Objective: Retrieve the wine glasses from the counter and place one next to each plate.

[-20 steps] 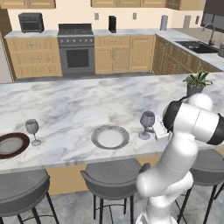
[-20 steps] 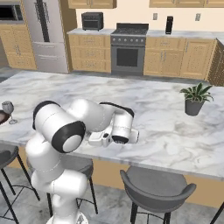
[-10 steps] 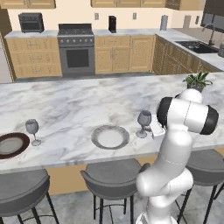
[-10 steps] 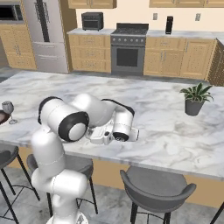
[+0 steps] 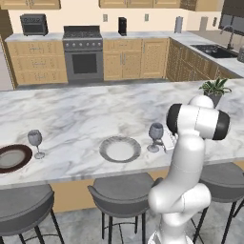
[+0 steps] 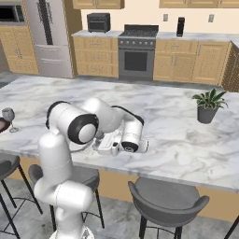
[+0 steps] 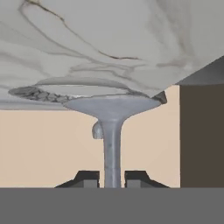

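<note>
One wine glass stands on the marble island just right of the light grey plate. My gripper is shut on its stem. In the hand view, which is rolled upside down, the stem runs between my gripper fingertips, and the foot of the wine glass sits against the marble beside the plate's rim. The other wine glass stands right of the dark plate at the island's left end, and that glass also appears in the right base view.
A potted plant stands on the island to the right of my arm. Grey stools line the island's near edge. Wooden cabinets and a stove run along the back wall.
My elbow and upper arm have swung upward and over. The gripper and the glass it holds have stayed beside the light plate.
</note>
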Controlling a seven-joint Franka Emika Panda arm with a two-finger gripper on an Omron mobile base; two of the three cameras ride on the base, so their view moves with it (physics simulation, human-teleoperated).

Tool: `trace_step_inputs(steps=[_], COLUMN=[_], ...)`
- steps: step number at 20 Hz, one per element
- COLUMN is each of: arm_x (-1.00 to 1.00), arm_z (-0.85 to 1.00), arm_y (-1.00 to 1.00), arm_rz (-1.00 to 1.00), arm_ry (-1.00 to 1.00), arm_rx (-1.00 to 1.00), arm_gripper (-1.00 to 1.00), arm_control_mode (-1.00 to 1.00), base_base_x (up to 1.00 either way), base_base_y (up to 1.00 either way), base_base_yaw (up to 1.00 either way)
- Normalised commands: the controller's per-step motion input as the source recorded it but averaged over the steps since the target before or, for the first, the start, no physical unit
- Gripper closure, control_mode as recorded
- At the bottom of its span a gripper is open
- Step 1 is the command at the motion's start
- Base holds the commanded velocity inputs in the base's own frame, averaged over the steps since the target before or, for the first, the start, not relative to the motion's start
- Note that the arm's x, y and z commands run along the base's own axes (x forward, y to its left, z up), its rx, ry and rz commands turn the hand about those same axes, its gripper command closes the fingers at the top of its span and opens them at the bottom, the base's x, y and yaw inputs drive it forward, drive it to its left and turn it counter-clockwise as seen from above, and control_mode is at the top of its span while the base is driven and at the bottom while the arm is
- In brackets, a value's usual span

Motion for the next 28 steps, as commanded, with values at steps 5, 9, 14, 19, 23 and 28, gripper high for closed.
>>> trace_step_inputs(steps=[5, 9, 14, 19, 23, 28], arm_x=[0.18, 0.26, 0.31, 0.27, 0.24, 0.14], arm_z=[-0.09, -0.01, 0.00, -0.07, -0.20, -0.23], arm_y=[0.00, 0.00, 0.00, 0.00, 0.00, 0.00], arm_rz=[0.00, 0.00, -0.01, 0.00, 0.00, 0.00], arm_ry=[0.00, 0.00, 0.00, 0.00, 0.00, 0.00], arm_rx=[0.00, 0.00, 0.00, 0.00, 0.00, 0.00], arm_gripper=[1.00, 1.00, 1.00, 1.00, 1.00, 1.00], arm_control_mode=[-1.00, -1.00, -1.00, -1.00, -1.00, -1.00], base_base_x=[0.00, 0.00, 0.00, 0.00, 0.00, 0.00], base_base_y=[0.00, 0.00, 0.00, 0.00, 0.00, 0.00], base_base_yaw=[0.00, 0.00, 0.00, 0.00, 0.00, 0.00])
